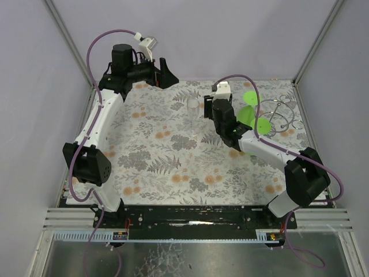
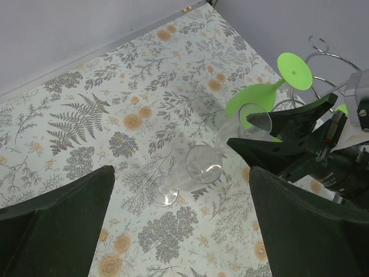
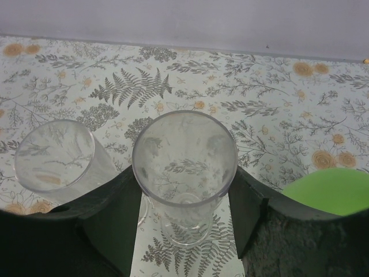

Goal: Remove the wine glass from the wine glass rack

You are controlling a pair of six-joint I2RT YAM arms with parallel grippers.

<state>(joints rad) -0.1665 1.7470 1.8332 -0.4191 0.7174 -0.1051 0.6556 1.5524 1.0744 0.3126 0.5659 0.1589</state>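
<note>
Wine glass (image 3: pixel 184 167) gripped by right fingers (image 3: pixel 248 213), second glass (image 3: pixel 55 156) just beside; left fingers (image 2: pixel 57 225) spread

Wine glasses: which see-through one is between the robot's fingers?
The middle clear glass in the right wrist view, hugged on both sides by the right gripper. The other clear glass stands outside its fingers.

Clear wine glass (image 3: pixel 184 167) upright — off silver wire rack (image 1: pixel 283 115), well apart.
</note>
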